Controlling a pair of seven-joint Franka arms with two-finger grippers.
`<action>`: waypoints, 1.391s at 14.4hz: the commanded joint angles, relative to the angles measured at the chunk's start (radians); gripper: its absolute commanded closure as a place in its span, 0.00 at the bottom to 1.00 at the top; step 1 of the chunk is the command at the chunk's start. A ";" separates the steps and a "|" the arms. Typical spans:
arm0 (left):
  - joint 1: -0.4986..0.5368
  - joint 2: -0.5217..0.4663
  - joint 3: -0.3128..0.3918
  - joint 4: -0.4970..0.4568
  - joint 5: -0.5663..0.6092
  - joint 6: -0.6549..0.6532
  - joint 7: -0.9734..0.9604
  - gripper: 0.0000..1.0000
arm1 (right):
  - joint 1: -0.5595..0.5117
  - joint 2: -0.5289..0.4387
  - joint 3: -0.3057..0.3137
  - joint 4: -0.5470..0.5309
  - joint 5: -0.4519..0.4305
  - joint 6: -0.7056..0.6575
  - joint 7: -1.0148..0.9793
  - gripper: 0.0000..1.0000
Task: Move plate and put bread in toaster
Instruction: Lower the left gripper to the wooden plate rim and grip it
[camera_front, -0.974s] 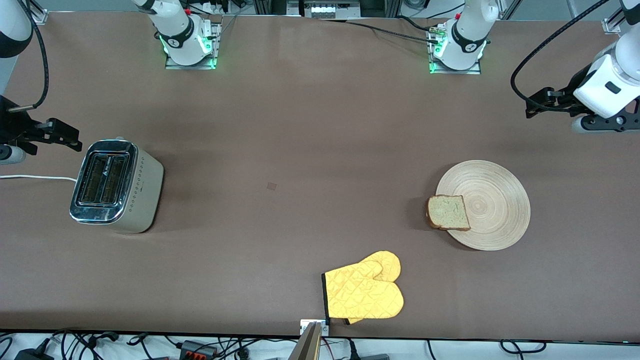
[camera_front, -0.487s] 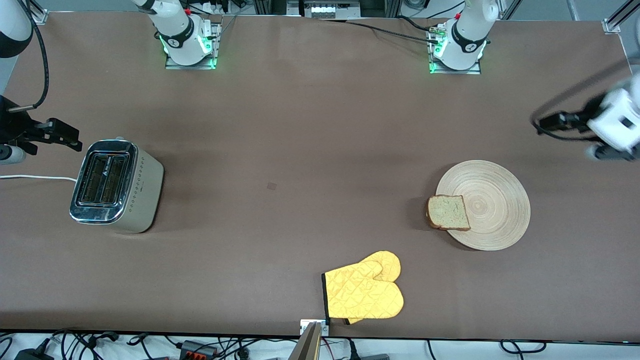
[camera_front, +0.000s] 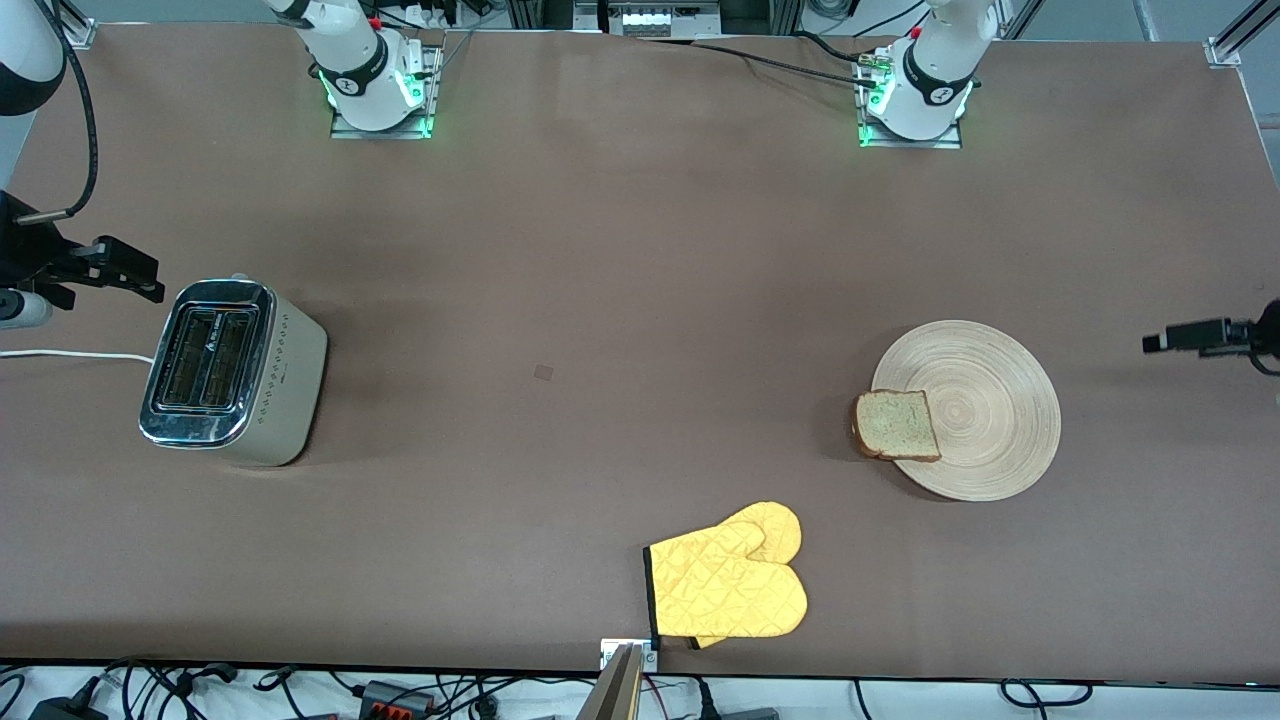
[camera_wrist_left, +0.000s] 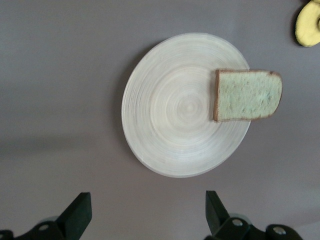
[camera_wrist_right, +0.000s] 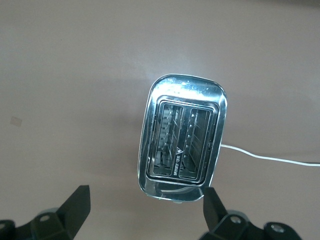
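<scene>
The round wooden plate (camera_front: 985, 400) lies toward the left arm's end of the table. The bread (camera_front: 896, 425) rests on its rim and overhangs it on the side facing the toaster. In the left wrist view the plate (camera_wrist_left: 175, 107) and the bread (camera_wrist_left: 247, 95) show past my left gripper (camera_wrist_left: 148, 212), which hangs open and empty over bare table beside the plate. The toaster (camera_front: 232, 372) stands at the right arm's end, both slots empty. My right gripper (camera_wrist_right: 145, 202) hangs open and empty over the table just beside the toaster (camera_wrist_right: 182, 135).
A yellow oven mitt (camera_front: 728, 585) lies near the table's front edge, nearer to the camera than the plate. The toaster's white cord (camera_front: 70, 355) runs off the table's end. Only a black part of the left hand (camera_front: 1195, 337) shows at the front view's edge.
The left arm has swung toward the front camera and outward, so most of it has left the front view. The right arm, plate, bread and toaster have not moved.
</scene>
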 joint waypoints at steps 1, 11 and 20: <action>0.065 0.158 -0.011 0.049 -0.140 0.031 0.099 0.00 | 0.001 -0.004 0.000 0.003 0.004 -0.010 0.000 0.00; 0.099 0.426 -0.011 0.046 -0.386 0.114 0.326 0.24 | 0.001 -0.004 0.000 0.003 0.004 -0.016 0.000 0.00; 0.111 0.447 -0.011 0.048 -0.417 0.077 0.371 0.99 | 0.000 -0.004 0.000 0.003 0.005 -0.018 0.000 0.00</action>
